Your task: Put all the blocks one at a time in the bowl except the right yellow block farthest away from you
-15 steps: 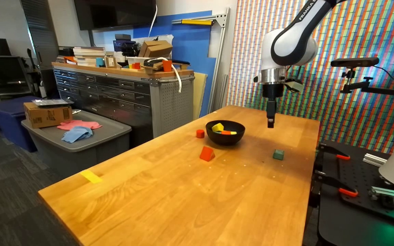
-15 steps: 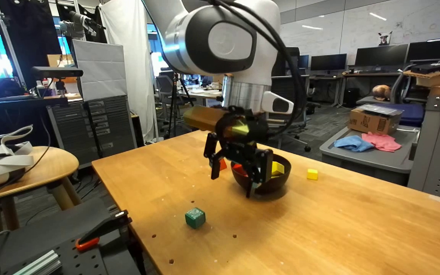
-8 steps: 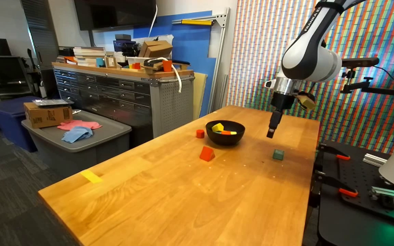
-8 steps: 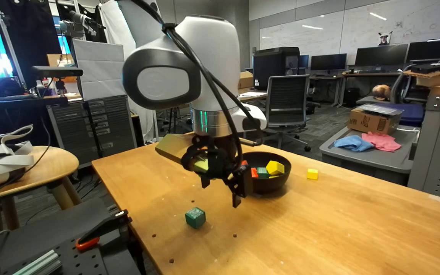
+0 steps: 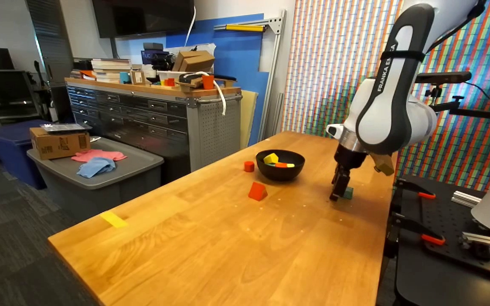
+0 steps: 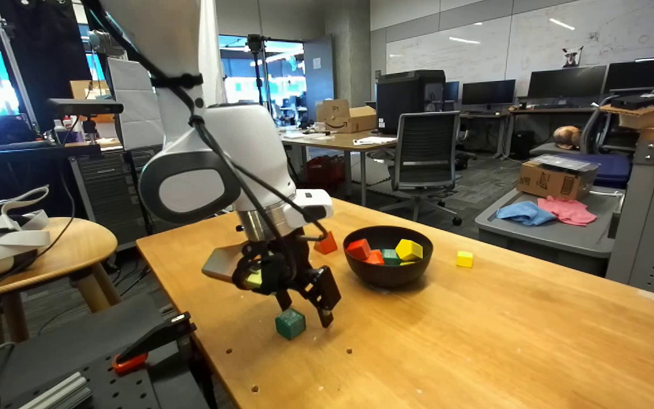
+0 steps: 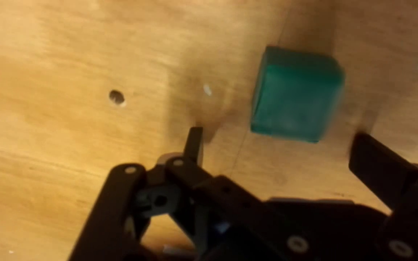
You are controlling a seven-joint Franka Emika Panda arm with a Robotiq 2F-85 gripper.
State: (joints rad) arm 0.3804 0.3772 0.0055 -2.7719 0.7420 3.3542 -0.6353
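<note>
The green block (image 7: 296, 98) sits on the table just beyond my gripper (image 7: 278, 136), whose fingers are spread wide with nothing between their tips. In both exterior views the gripper (image 6: 305, 312) hangs low and tilted right beside the green block (image 6: 290, 324). A black bowl (image 6: 389, 278) holds several red, yellow and green blocks. Near it lies a red wedge block (image 5: 257, 192). Left of the bowl is a small red-looking block (image 5: 249, 166); a yellow block (image 6: 464, 259) shows right of the bowl in an exterior view. I cannot tell if these two are the same.
The wooden table (image 5: 228, 255) carries a strip of yellow tape (image 5: 113, 219) by its edge. Clamps with red tips (image 5: 433, 239) grip the table edge on the robot's side. A grey bin (image 6: 554, 238) and a round stool (image 6: 77, 250) stand off the table.
The arm has swung away from beside the bowl and come down to the green block, tilting as it lowers. The jaws stay wide, and the blocks and bowl have not moved.
</note>
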